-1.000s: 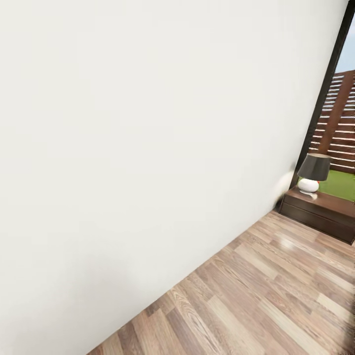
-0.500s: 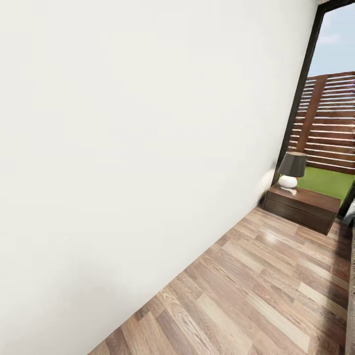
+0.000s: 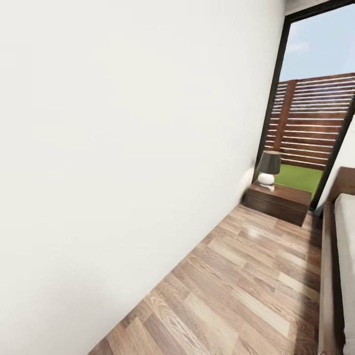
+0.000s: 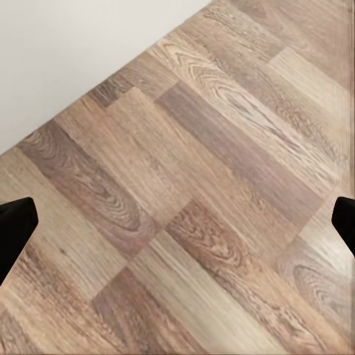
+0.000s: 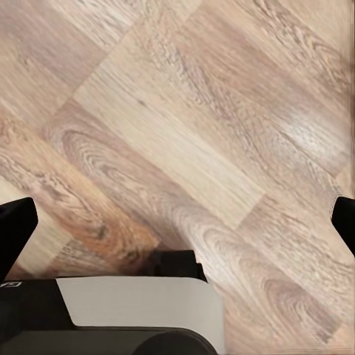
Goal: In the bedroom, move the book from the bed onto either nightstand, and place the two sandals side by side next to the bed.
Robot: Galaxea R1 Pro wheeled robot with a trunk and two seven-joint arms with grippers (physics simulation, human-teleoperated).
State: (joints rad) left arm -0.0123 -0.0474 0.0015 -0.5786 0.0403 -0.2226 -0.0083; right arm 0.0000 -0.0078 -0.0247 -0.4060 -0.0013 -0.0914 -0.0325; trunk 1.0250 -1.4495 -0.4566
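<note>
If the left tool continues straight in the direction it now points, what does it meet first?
Most likely the wood-plank floor: the left wrist view looks between the fingertips of the open left tool onto bare planks, with nothing between. How far away the floor is cannot be judged.

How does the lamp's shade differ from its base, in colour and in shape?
The dark grey tapered lamp shade is a flat-topped cone, wider at the bottom; the glossy white lamp base is rounded and squat. The shade is wider and taller than the base. Both belong to one lamp standing on the dark brown wooden nightstand.
</note>
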